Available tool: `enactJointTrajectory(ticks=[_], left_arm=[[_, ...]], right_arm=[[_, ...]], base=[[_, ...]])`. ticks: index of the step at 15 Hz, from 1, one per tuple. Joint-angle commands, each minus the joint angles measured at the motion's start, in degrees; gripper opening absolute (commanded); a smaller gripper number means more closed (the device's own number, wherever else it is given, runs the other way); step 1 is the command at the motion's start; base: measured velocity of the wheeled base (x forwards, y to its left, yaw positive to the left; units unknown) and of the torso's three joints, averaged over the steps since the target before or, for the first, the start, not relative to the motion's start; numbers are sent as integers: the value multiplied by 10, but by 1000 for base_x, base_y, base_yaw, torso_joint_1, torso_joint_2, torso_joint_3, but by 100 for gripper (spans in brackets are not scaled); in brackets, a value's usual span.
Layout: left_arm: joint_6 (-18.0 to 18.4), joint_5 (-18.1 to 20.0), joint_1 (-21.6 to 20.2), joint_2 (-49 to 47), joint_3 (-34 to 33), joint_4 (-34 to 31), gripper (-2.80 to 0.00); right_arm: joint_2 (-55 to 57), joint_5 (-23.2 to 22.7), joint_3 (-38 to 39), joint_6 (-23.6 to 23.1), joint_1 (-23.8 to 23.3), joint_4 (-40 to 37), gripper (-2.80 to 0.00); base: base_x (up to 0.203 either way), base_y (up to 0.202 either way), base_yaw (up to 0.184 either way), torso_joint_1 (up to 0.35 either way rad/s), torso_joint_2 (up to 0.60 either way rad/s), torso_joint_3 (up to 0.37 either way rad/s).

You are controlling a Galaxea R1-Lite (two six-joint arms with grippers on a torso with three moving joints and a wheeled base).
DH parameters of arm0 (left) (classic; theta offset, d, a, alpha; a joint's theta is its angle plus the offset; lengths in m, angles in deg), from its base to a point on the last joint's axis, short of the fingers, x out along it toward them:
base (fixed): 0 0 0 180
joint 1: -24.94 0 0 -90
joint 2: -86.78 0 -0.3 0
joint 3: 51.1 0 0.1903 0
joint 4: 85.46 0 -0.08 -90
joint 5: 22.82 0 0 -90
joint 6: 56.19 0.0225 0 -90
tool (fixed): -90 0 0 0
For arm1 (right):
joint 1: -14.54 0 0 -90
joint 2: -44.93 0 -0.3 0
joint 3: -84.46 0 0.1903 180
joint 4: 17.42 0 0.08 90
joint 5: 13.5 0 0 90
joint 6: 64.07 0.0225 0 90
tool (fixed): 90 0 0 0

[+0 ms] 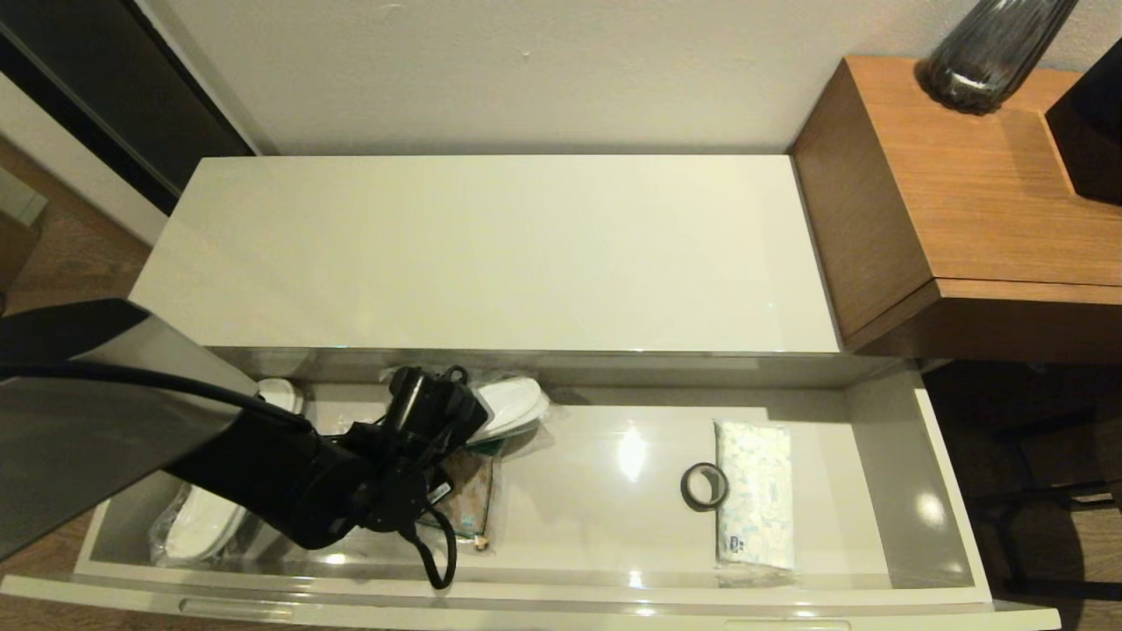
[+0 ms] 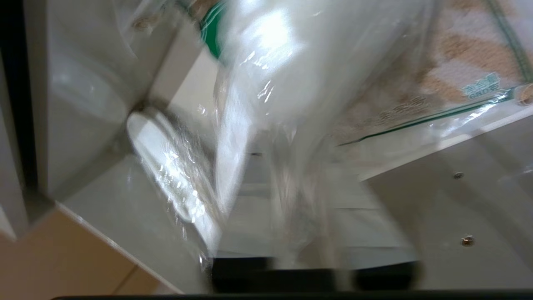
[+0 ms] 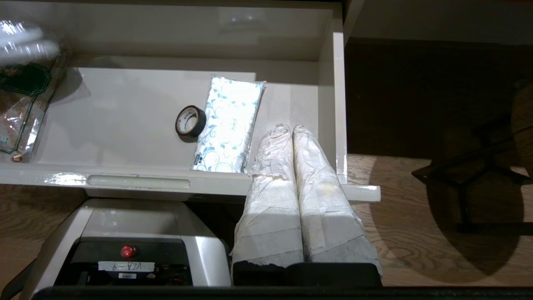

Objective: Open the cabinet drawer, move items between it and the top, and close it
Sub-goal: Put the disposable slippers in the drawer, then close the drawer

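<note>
Left pincer down in open cabinet drawer, centre-left of head view, bagged slippers right at fingertips; grip state, can't tell. Right pincer pressed together, parked.

A white sticker on the robot's base, below a red light, reads upside down roughly "VLA-9", while small print on the brown packet in the cabinet drawer is too blurred to read.
</note>
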Motion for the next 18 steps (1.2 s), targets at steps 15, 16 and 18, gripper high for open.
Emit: enactJointTrajectory(ticks=[15,16,18], left_arm=[[-213,4,7,414,-53,-281,-280],[-294,10,8,444,-44,-374,-280],[-442,54,14,466,-19,-488,-280]], right_arm=[[1,0,0,0,0,0,-280],[1,0,0,0,0,0,-280],[1,0,0,0,0,0,-280]], base=[[0,0,0,0,0,0],[0,0,0,0,0,0],[0,0,0,0,0,0]])
